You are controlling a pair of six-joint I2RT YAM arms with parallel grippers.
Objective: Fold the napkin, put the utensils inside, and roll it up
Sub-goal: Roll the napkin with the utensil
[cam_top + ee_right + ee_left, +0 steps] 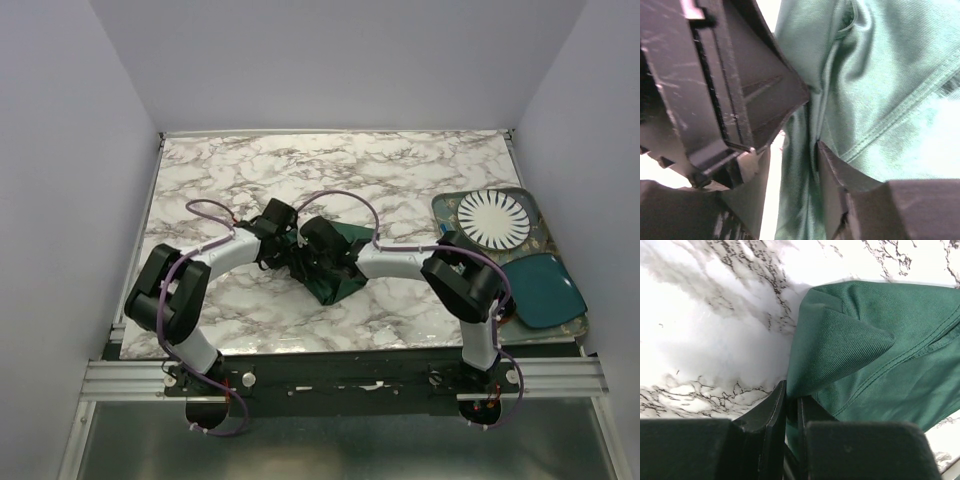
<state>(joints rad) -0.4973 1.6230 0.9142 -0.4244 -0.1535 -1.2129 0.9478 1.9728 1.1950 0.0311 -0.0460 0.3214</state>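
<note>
The dark green napkin [341, 282] lies bunched up at the middle of the marble table [400, 170], between my two grippers. My left gripper [283, 250] is shut on a folded edge of it; in the left wrist view the jaws [792, 402] pinch the cloth [880, 340], and a pointed fold stands up just past them. My right gripper [318, 252] faces the left one closely. In the right wrist view its jaws [792, 160] stand near together with a fold of napkin [880, 75] between them, and a thin strip of light shows beside one finger. The fork is hidden.
A patterned tray [445, 207] at the right edge holds a white ribbed plate [493, 219]. A teal oval dish [541, 290] sits in front of it. The left gripper's black body [740, 75] fills the upper left of the right wrist view.
</note>
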